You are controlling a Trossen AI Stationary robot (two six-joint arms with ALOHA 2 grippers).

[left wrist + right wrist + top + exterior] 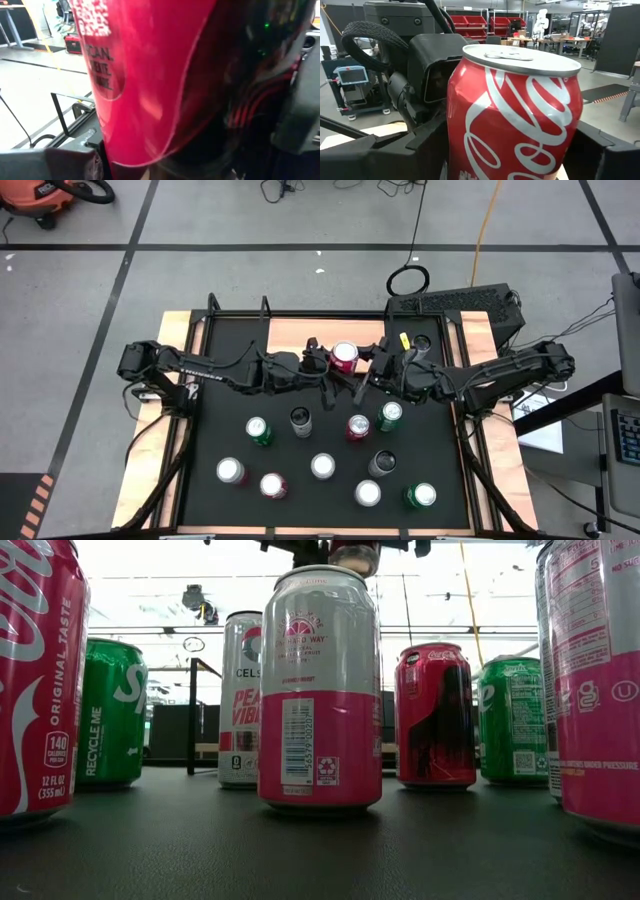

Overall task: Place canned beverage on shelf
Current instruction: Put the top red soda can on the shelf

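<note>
A black mat [330, 480] covers the bench, with loose cans standing on its near half and the wooden shelf [290, 332] lying at the far edge. A red cola can [344, 357] is held upright over the shelf, between the left hand [322, 360] and the right hand [368, 366]. The right hand is seen closed around the can's body; the left hand is pressed against it, though whether it grips cannot be told. The can is judged rigid but dentable, smooth and slippery; it is best gripped at mid-body.

Robotics lab: red parts bins [470, 21], workbenches [555, 44] (taped concrete floor [90, 290]).
</note>
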